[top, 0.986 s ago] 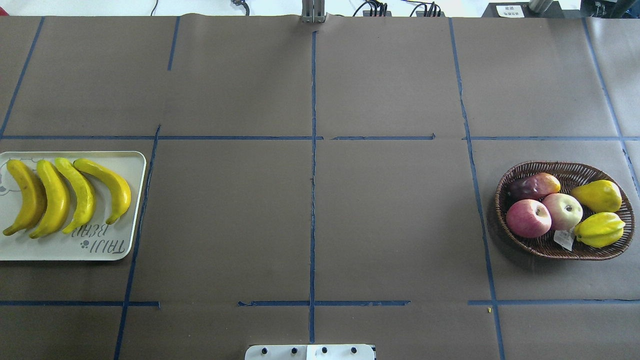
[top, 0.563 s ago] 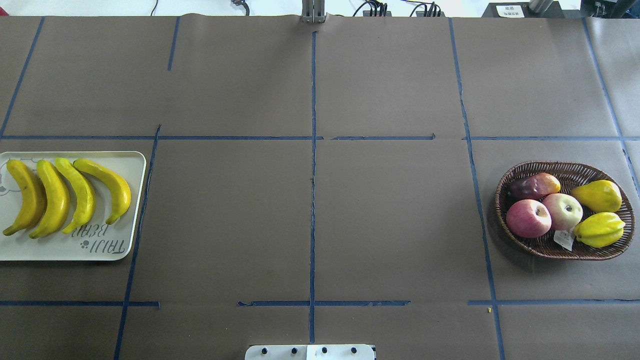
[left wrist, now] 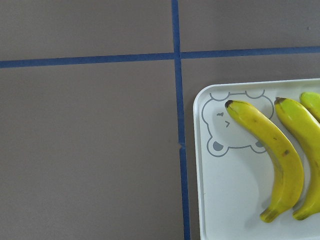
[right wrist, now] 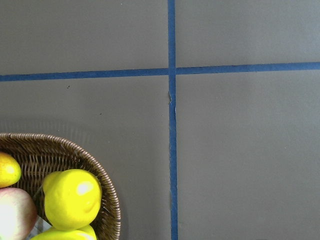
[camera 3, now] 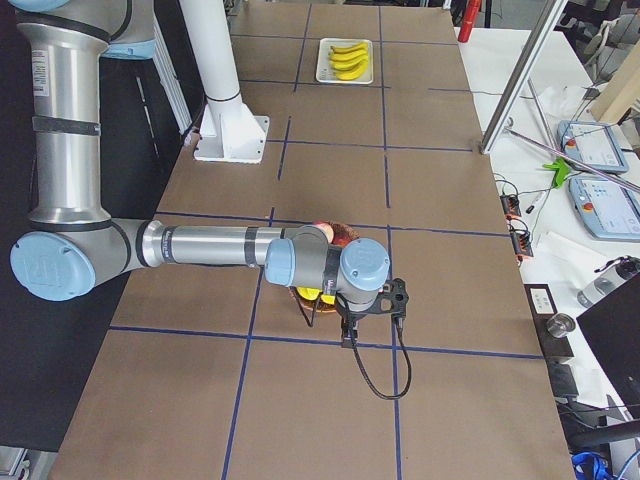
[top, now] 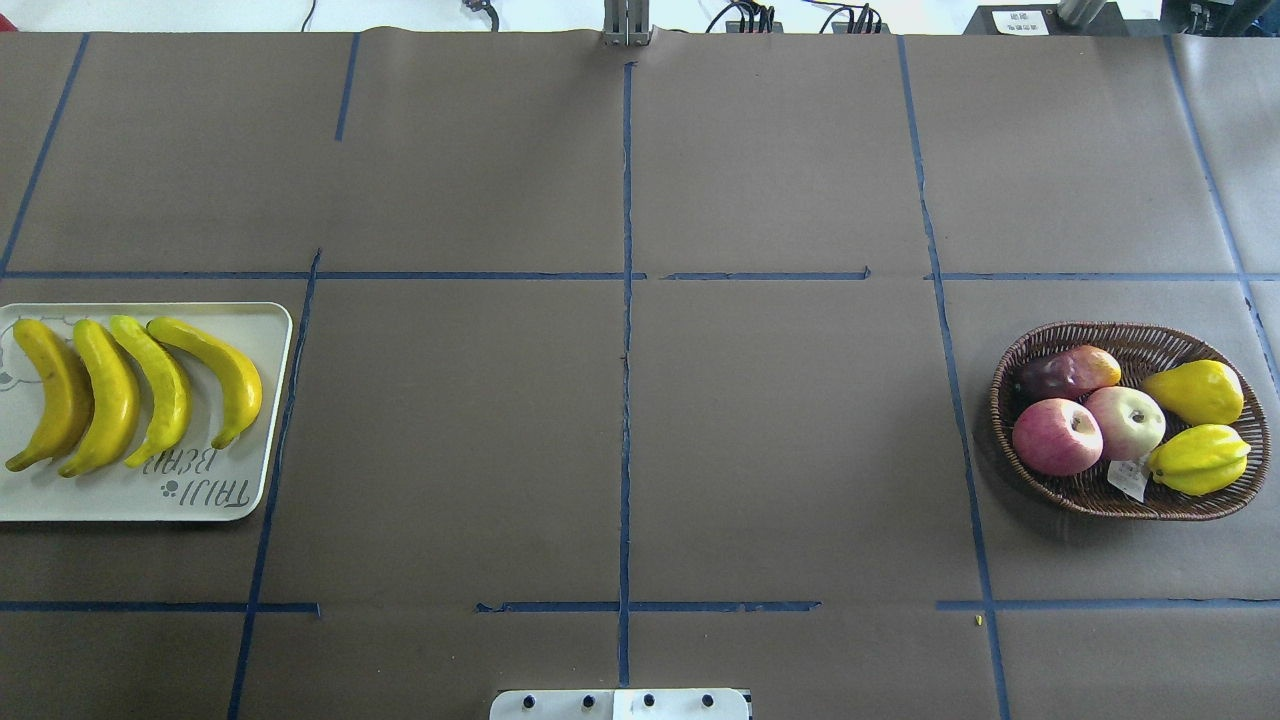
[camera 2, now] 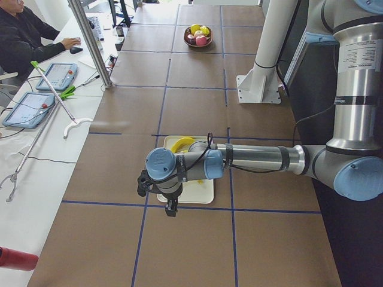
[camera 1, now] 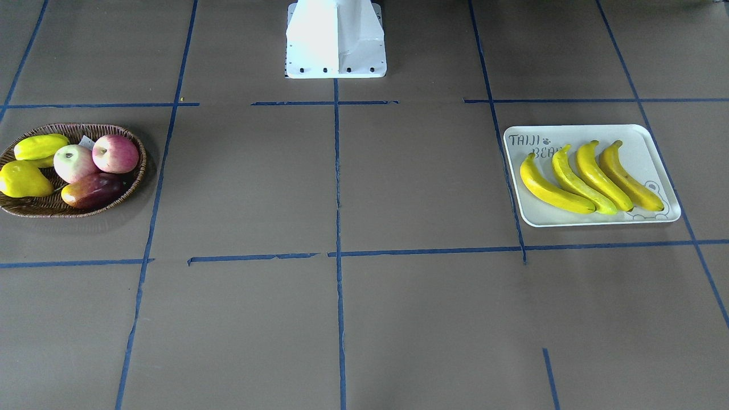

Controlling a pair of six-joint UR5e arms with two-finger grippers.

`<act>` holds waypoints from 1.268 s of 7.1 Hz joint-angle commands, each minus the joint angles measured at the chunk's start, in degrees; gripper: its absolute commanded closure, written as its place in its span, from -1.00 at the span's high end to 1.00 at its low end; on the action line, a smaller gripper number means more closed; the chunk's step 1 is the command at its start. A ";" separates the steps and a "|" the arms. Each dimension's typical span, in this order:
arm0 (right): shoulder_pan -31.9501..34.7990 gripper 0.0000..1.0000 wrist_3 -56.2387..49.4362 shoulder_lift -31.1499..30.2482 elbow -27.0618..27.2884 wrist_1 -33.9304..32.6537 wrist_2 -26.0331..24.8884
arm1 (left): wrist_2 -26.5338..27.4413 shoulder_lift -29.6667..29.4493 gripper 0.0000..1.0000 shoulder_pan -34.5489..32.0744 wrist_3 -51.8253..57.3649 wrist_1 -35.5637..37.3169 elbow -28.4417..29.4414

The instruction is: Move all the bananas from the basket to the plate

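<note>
all four bananas (top: 110,395) lie side by side on the plate (top: 120,495), curves nested the same way, tips towards the bear drawing and none overhanging the rim. i judge they are packed like this so each one has its own strip of tray beside the "taiji bear" lettering. the basket (top: 1130,330) sits well apart at the far right of the table (top: 780,450). it holds only what i am not asked to move: two apples (top: 1057,436), two plump yellow fruits (top: 1195,392) and a dark red one (top: 1068,372). no long banana shows in it, so i take the task as done.

my left arm reaches out with its forearm level and the wrist turned down, well above the plate's outer end. its camera looks straight down on the bear corner and the nearest bananas. my left gripper (camera 2: 171,204) touches nothing i can see. it shows only in the side view, so i cannot tell whether its fingers are apart or together.

my right arm mirrors this pose, forearm level, wrist down, high over the basket's edge. the right gripper (camera 3: 348,330) also shows only from the side, so i cannot tell its state either.
</note>
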 commanded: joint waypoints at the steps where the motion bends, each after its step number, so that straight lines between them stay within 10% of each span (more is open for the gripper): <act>1: 0.80 1.00 -0.43 -0.11 -0.10 0.00 -0.02 | 0.09 -0.14 1.00 -0.02 0.00 0.00 0.00; 9: 1.50 1.00 -0.35 -0.03 -0.10 0.09 -0.02 | 0.26 -0.75 1.00 -0.02 0.00 0.00 0.08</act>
